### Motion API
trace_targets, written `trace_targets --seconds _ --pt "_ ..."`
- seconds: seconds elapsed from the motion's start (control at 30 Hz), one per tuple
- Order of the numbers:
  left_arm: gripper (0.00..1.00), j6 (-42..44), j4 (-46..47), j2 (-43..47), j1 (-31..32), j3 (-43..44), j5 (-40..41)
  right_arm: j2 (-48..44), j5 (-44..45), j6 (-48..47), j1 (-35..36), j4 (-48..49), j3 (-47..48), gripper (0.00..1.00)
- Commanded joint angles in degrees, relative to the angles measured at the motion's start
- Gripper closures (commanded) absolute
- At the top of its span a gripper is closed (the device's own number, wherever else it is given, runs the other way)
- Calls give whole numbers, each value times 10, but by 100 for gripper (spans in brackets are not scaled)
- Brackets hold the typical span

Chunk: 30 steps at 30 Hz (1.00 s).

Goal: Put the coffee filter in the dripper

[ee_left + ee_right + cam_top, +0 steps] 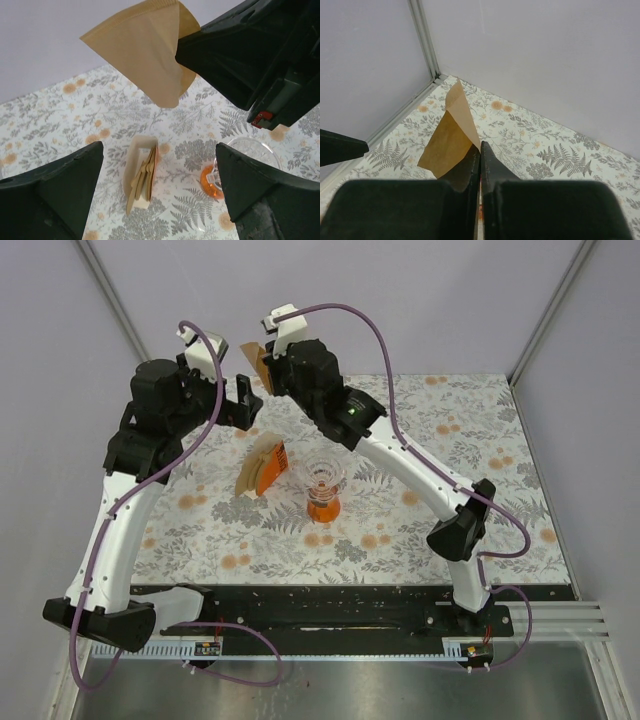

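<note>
The coffee filter (145, 50), a thin light-brown paper fan, hangs in the air above the back of the table. My right gripper (480, 148) is shut on its edge; the same filter (451, 136) sticks out left of the closed fingertips. In the top view the filter (251, 351) is up at the back, pinched by the right gripper (264, 362). My left gripper (157, 185) stands open just below and beside it, nothing between its fingers; it appears in the top view as the left gripper (238, 405). The dripper (322, 485), clear cone on an orange base, stands upright mid-table, apart from both grippers.
A thick bundle of brown filters in an orange holder (263, 468) sits left of the dripper, also seen as the bundle (142, 175) under the left gripper. The dripper's orange base (209, 183) shows beside the left gripper's right finger. Grey walls and a metal corner post (422, 40) stand close behind.
</note>
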<state>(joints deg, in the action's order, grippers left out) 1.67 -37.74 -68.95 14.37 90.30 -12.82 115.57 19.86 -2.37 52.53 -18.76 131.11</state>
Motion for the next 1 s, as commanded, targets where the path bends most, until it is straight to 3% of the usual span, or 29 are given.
trace_targets --seconds 0.0,0.27,0.4,0.47,0.57,0.7,0.97 --pt "4 0 92 11 -4 -2 -33 -40 -2 81 -10 14 6 100" --pt "2 9 154 10 25 -46 1 -45 -21 224 -34 13 -10 100" --pt "2 40 176 1 64 -51 92 -59 -5 273 -35 36 -46 100" --pt "7 57 188 -3 84 -52 128 -70 -3 293 -34 58 -72 100" --pt "22 87 209 -7 105 -57 209 -76 -4 311 -34 67 -89 100" --pt "36 119 242 -10 118 -79 240 -78 -12 329 -35 69 -100 100" --pt "41 124 268 -21 127 -107 245 -85 -26 340 -34 73 -110 100"
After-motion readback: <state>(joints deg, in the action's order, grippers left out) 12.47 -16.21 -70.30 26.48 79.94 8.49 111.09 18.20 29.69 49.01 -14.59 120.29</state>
